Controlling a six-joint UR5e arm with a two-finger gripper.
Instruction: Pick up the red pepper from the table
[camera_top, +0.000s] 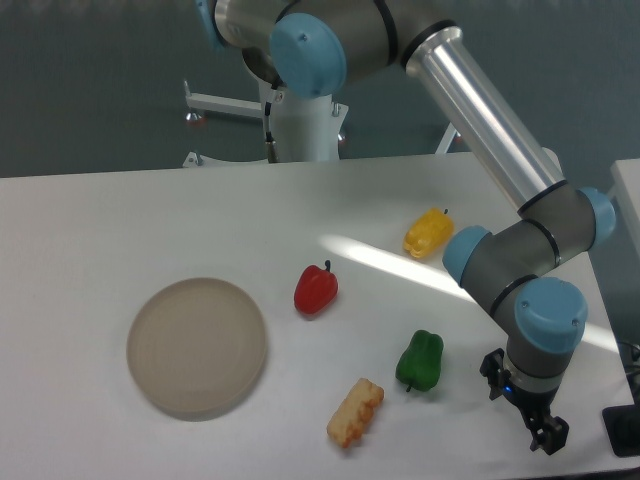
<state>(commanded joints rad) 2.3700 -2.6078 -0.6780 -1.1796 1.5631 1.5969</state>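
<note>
Hovering gripper (545, 437), finger spread unclear, holding nothing, well apart from red pepper (315, 289).

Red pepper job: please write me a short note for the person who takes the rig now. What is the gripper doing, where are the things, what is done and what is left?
Gripper: low at the near right corner of the table, holding nothing; whether it is open or shut cannot be told from this view.
Red pepper: lying on the table near the middle, just right of the round plate, untouched.
Nearby: green pepper sits between the gripper and the red one, yellow pepper further back, a fried snack piece near the front edge.
Done: nothing yet.
Left: move over to the red pepper, grasp it, lift it.
</note>
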